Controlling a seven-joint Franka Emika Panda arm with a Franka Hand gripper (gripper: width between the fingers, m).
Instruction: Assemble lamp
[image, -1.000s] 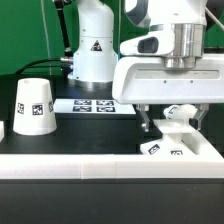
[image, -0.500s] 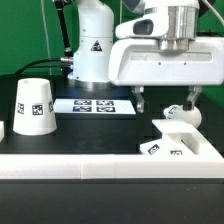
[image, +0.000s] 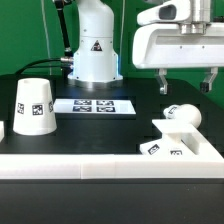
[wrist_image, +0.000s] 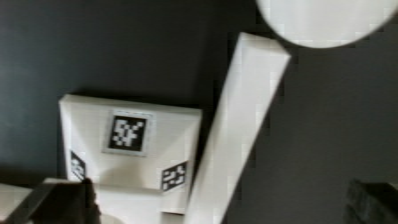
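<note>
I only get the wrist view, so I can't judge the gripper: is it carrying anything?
Observer: No, the gripper is open and empty, above the bulb.
Operator: Where's the bulb resting?
Observer: On the table behind the base, clear of both fingers.
Operator: And the shade?
Observer: The shade stands wide end down on the table, toward the exterior view's left, past the marker board.
</note>
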